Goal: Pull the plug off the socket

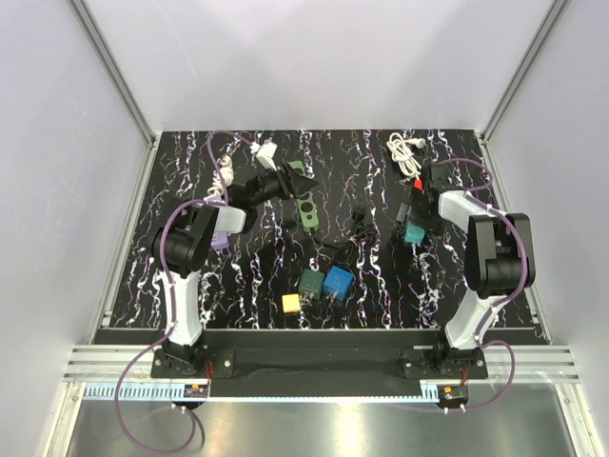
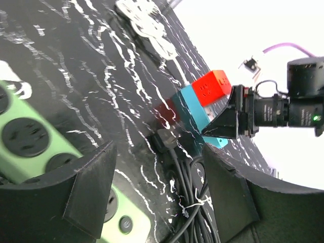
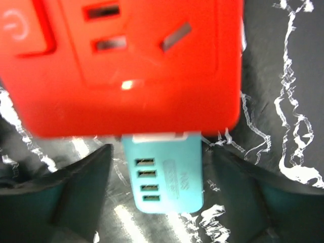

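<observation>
A red socket cube (image 3: 126, 61) fills the top of the right wrist view. A teal plug (image 3: 167, 172) with several USB slots sticks out from under it, butted against it. My right gripper (image 3: 162, 197) is open and straddles the teal plug, with a gap on each side. From above, the red socket (image 1: 418, 185) and teal plug (image 1: 413, 232) lie at the right with the right gripper (image 1: 412, 214) over them. My left gripper (image 2: 162, 197) is open and empty, raised over the mat beside a green power strip (image 2: 25, 136). It faces the red socket (image 2: 210, 87).
A loose black plug (image 2: 167, 137) with its tied cable coil lies ahead of the left gripper. Blue (image 1: 337, 283), dark green (image 1: 311, 282) and yellow (image 1: 290, 303) blocks sit at the front middle. A white cable coil (image 1: 406, 149) lies at the back right, another at the back left.
</observation>
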Controlling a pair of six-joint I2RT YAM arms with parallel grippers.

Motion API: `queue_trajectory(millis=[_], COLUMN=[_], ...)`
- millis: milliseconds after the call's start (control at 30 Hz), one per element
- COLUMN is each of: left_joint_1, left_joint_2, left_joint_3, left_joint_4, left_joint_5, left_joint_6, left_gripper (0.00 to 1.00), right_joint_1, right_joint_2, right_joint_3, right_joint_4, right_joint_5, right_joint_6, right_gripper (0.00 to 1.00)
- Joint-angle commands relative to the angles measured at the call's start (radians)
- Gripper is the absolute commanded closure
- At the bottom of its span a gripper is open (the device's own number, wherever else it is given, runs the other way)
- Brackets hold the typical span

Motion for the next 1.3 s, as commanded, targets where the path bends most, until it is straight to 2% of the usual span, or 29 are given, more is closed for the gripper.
queue_trajectory(millis=[0,33,133,267,367,400,500,533,567,633,767,800,867,900,967,1133,1267], left_joint_1=[-0.035,-0.041,-0.062,-0.127,-0.202,-0.219,-0.295,-0.315,-0.354,-0.385,-0.466,-0.478,-0.516,-0.527,-0.55,-0.558,-0.57], left_joint_2=[-0.043,-0.049,-0.084,-0.155,-0.195,-0.192,-0.158,-0.149,-0.125,-0.092,0.058,0.08,0.113,0.144,0.179,0.328,0.429], left_joint_3=[0.027,0.032,0.063,0.135,0.181,0.198,0.28,0.306,0.358,0.415,0.681,0.714,0.764,0.776,0.852,1.042,1.132], left_joint_4=[-0.013,-0.036,-0.133,-0.385,-0.525,-0.547,-0.624,-0.653,-0.7,-0.736,-0.878,-0.886,-0.844,-0.819,-0.811,-0.86,-0.862], left_joint_5=[-0.005,-0.011,-0.028,-0.079,-0.204,-0.214,-0.281,-0.307,-0.365,-0.386,-0.487,-0.496,-0.563,-0.579,-0.614,-0.614,-0.668], left_joint_6=[0.078,0.101,0.127,0.24,0.291,0.291,0.291,0.299,0.297,0.285,0.291,0.297,0.303,0.306,0.326,0.285,0.273], left_gripper=[0.28,0.28,0.28,0.27,0.24,0.23,0.2,0.11,0.1,0.1,0.08,0.08,0.08,0.03,0.02,0.04,0.04], right_joint_1=[0.006,0.005,0.003,-0.026,-0.116,-0.171,-0.216,-0.227,-0.232,-0.247,-0.337,-0.363,-0.406,-0.45,-0.486,-0.528,-0.538], right_joint_2=[-0.106,-0.119,-0.171,-0.218,-0.273,-0.283,-0.326,-0.338,-0.364,-0.384,-0.412,-0.424,-0.485,-0.504,-0.533,-0.498,-0.466], right_joint_3=[-0.003,-0.002,-0.013,-0.031,-0.098,-0.115,-0.169,-0.178,-0.193,-0.204,-0.246,-0.27,-0.374,-0.405,-0.448,-0.474,-0.511], right_joint_4=[0.037,0.037,0.038,0.063,0.142,0.173,0.261,0.279,0.294,0.345,0.399,0.405,0.535,0.575,0.606,0.67,0.741], right_joint_5=[-0.066,-0.073,-0.061,-0.085,-0.172,-0.249,-0.253,-0.234,-0.211,-0.217,-0.249,-0.268,-0.314,-0.337,-0.325,-0.452,-0.521], right_joint_6=[0.015,0.014,0.017,0.038,0.104,0.144,0.195,0.207,0.228,0.245,0.265,0.278,0.314,0.342,0.359,0.368,0.388], right_gripper=[0.07,0.0,0.0,0.0,0.0,0.0,0.0,0.0,0.0,0.01,0.01,0.01,0.02,0.02,0.08,0.11,0.1])
